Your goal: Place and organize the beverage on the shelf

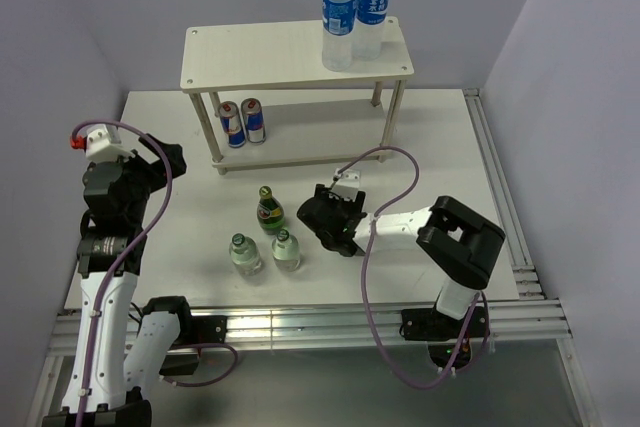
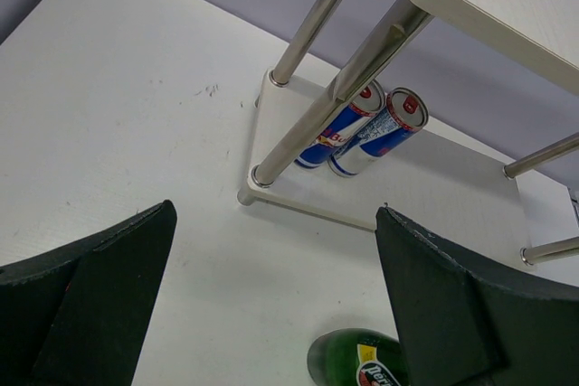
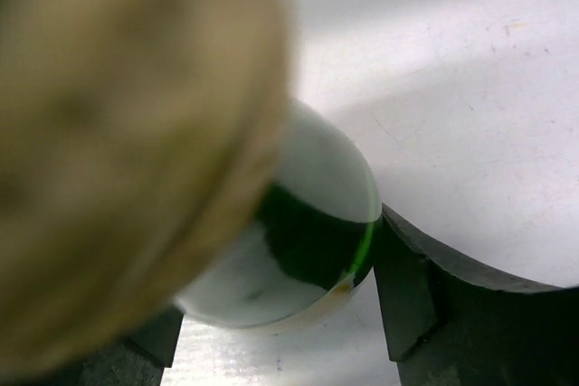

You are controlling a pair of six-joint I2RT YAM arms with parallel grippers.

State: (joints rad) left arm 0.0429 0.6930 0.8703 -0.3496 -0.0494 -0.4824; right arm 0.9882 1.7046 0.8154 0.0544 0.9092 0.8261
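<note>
White tabletop [image 1: 440, 152], lilac walls [image 1: 110, 7]; left fingers [image 2: 90, 300] spread; right fingers [image 3: 452, 314] around green bottle [image 3: 308, 255], grip unclear.

Pale lilac walls [image 1: 60, 7] enclose a white table [image 1: 450, 147] edged with aluminium rails [image 1: 300, 325].

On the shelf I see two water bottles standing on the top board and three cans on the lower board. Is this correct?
Not quite. The lower board holds two cans, not three, as the top external view shows; they stand side by side at its left end. The two water bottles do stand on the top board.
</note>
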